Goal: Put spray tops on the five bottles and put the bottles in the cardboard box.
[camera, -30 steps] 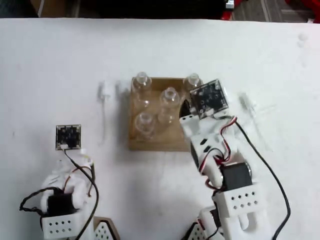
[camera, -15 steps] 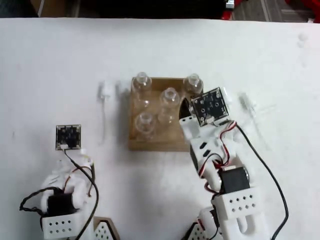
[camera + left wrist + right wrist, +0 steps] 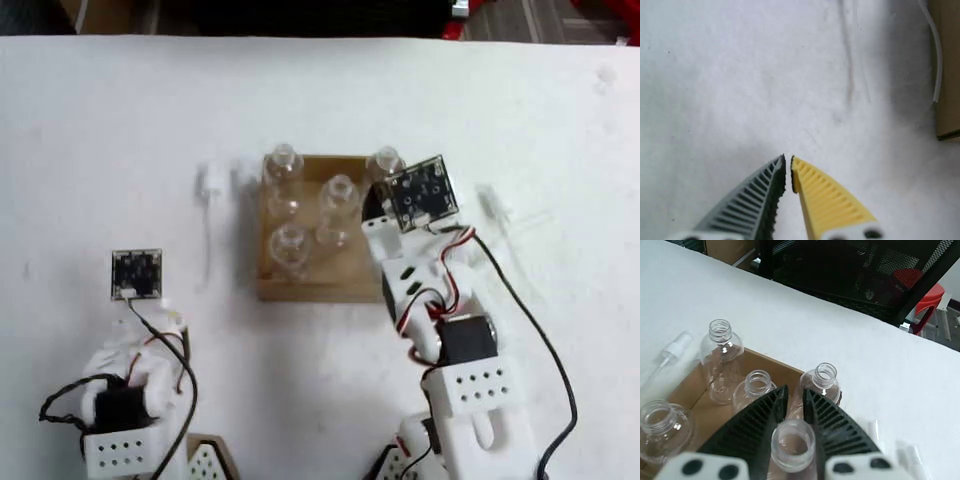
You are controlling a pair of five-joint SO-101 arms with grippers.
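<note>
The left gripper (image 3: 788,167) is seen closed on nothing, its grey and yellow tips almost touching above the white table (image 3: 715,75), near the left arm's base. A clear, uncapped bottle (image 3: 792,440) is clasped at its neck between the black jaws of the right gripper (image 3: 795,397), at the right side of the box (image 3: 270,285). 4 more bottles (image 3: 721,347) of the same clear plastic are stood upright and open-mouthed in the box. Whether the one at the far right corner is inside the wall cannot be told. A white spray top (image 3: 208,185) with a thin tube is laid on the table left of the box, and a second spray top (image 3: 490,205) right of it.

Since 0.5 s ago the right arm has been carried slightly away from its base, toward the box's far right corner. The left arm has been kept still.

In the high view the held bottle is hidden beneath the wrist camera (image 3: 420,195), and the second spray top is barely made out against the table.
</note>
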